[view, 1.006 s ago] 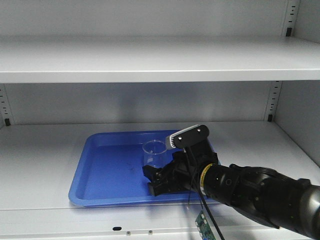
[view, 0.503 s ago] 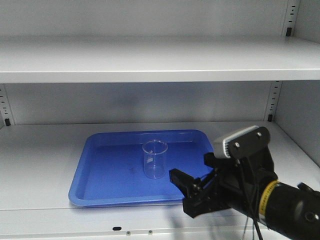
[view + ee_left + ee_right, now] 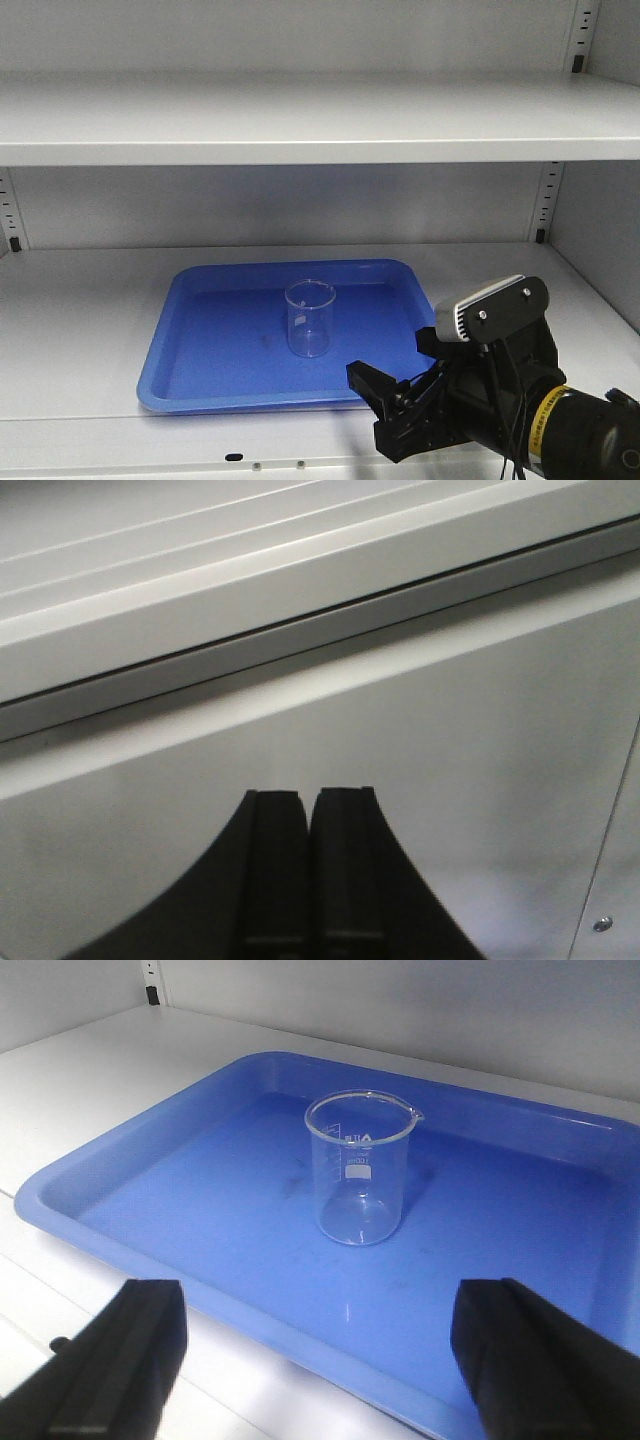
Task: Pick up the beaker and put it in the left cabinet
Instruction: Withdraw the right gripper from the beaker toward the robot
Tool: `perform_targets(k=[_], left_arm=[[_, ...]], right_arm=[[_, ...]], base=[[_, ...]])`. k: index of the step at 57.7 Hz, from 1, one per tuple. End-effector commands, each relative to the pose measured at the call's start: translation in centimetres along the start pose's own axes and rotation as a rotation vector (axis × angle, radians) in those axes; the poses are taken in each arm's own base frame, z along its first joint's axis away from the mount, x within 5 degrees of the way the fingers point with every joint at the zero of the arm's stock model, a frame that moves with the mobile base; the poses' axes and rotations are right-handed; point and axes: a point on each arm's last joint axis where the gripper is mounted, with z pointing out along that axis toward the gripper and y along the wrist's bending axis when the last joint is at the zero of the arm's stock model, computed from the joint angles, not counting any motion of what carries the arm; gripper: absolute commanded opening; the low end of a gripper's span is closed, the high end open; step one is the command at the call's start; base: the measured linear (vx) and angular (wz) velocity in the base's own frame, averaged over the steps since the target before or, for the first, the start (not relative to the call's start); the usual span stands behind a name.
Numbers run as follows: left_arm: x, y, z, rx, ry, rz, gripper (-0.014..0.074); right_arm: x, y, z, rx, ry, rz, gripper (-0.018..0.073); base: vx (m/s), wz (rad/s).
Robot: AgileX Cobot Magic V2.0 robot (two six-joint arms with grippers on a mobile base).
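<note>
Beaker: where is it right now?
The beaker stands upright near the middle of the blue tray on the left cabinet's lower shelf. The open right gripper sits apart from it, to the front right.

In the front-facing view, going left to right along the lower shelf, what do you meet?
Left peg-hole strip → blue tray → beaker, standing upright in the tray → right tool, open, in front of the tray's right corner → right peg-hole strip.

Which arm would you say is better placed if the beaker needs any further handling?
Right. Its open gripper faces the beaker standing in the blue tray; the left gripper is shut against a grey panel.
</note>
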Motion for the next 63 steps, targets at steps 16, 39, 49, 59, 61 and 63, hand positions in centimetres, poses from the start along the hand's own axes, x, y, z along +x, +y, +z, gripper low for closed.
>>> perform_targets(k=[16,39,49,59,61,63], left_arm=[[-1.4,0.1,-0.3,-0.008,-0.109,-0.005,-0.0006],[-1.4,0.1,-0.3,-0.009,-0.109,-0.004,-0.0006],[-1.4,0.1,-0.3,-0.009,-0.109,-0.004,-0.0006],[-1.4,0.1,-0.3,-0.009,-0.109,-0.004,-0.0006],[-1.4,0.1,-0.3,-0.009,-0.109,-0.004,-0.0006],[-1.4,0.1,-0.3,-0.009,-0.109,-0.004,-0.0006]], right_arm=[[-1.4,-1.1,-2.0,0.15,0.027,0.042,0.0559],[-2.4,-4.6,-8.8,0.378,-0.011,0.007,0.0338],[0.4,-4.9,-12.8,0.458,-0.15,0.092,0.0216],[4.9,-3.3,-16.2,0.485,-0.256,0.101,0.0107],[6.0,-3.0,-16.8,0.494,-0.268,0.098,0.0085],[7.2,-2.8,-17.3,0.505,-0.278,0.096,0.0062]], base=[[0.0,0.0],[0.0,0.0],[0.0,0.0],[0.0,0.0],[0.0,0.0],[0.0,0.0]])
